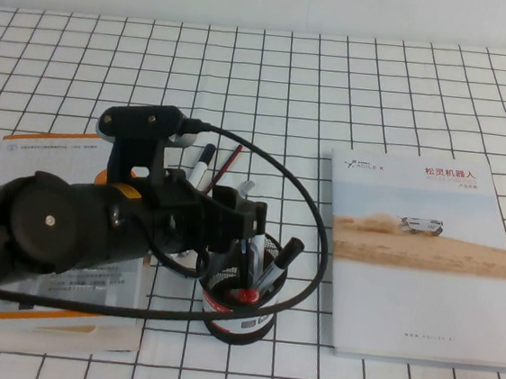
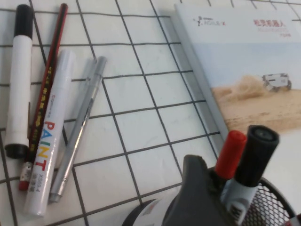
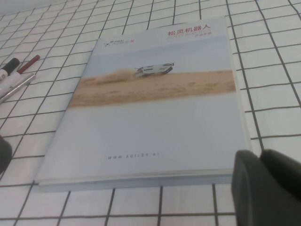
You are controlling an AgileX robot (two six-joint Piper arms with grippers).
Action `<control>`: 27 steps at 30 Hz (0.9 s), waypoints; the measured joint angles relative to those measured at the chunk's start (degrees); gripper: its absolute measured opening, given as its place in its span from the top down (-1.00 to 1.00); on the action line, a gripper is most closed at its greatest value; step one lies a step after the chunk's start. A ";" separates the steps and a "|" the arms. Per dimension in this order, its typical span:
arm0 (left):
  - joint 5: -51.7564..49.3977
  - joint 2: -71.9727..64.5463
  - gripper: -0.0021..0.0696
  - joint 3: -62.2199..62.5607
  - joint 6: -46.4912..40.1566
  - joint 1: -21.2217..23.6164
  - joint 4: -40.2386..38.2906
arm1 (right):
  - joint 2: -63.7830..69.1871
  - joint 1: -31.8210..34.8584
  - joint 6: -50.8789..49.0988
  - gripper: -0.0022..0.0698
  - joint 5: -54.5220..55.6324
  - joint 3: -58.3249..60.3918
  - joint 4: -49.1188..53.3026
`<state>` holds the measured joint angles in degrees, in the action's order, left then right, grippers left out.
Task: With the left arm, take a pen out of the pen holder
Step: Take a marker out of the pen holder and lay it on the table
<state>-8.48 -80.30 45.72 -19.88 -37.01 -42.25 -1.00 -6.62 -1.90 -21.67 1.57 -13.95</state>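
Right now the pen holder sits low in the middle of the frame with a red-capped marker and a black-capped marker standing in it. My left gripper hangs just over its rim, though I cannot tell whether it is apart or together. Four loose pens lie on the checked cloth just above the holder, a booklet fills the right, and my right gripper sits by the booklet's corner, its state unclear to me
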 joint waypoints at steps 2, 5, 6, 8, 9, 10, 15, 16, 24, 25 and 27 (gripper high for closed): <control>0.00 -1.19 -0.17 0.51 0.00 0.00 0.00 | 0.00 0.00 0.00 0.97 0.00 0.00 0.00; 0.00 -2.55 -0.17 0.48 -0.33 0.00 0.00 | 0.00 0.00 0.00 0.97 0.00 0.00 0.00; 0.13 -2.86 -0.16 0.48 -0.55 0.00 0.00 | 0.00 0.00 0.00 0.97 0.00 0.00 0.00; 0.57 -3.39 -0.14 0.48 -0.91 0.00 0.00 | 0.00 0.00 0.00 0.97 0.00 0.00 0.00; 0.71 -3.49 -0.12 0.64 -1.04 0.00 0.00 | 0.00 0.00 0.00 0.97 0.00 0.00 0.00; 0.82 -3.65 -0.11 0.75 -1.49 0.00 0.00 | 0.00 0.00 0.00 0.97 0.00 0.00 0.00; 2.34 -4.81 -0.08 1.98 -2.64 0.00 0.00 | 0.00 0.00 0.00 0.97 0.00 0.00 0.00; 2.58 -5.08 -0.08 2.24 -2.88 0.00 0.00 | 0.00 0.00 0.00 0.97 0.00 0.00 0.00; 3.66 -6.70 -0.07 3.34 -4.96 0.00 0.00 | 0.00 0.00 0.00 0.97 0.00 0.00 0.00; 3.66 -6.70 -0.07 3.34 -4.96 0.00 0.00 | 0.00 0.00 0.00 0.97 0.00 0.00 0.00; 3.87 -6.73 -0.07 3.34 -5.09 0.00 -0.13 | 0.00 0.00 0.00 0.97 0.00 0.00 0.00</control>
<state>-4.60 -87.03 49.06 -24.97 -37.01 -42.38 -1.00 -6.62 -1.90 -21.67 1.57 -13.95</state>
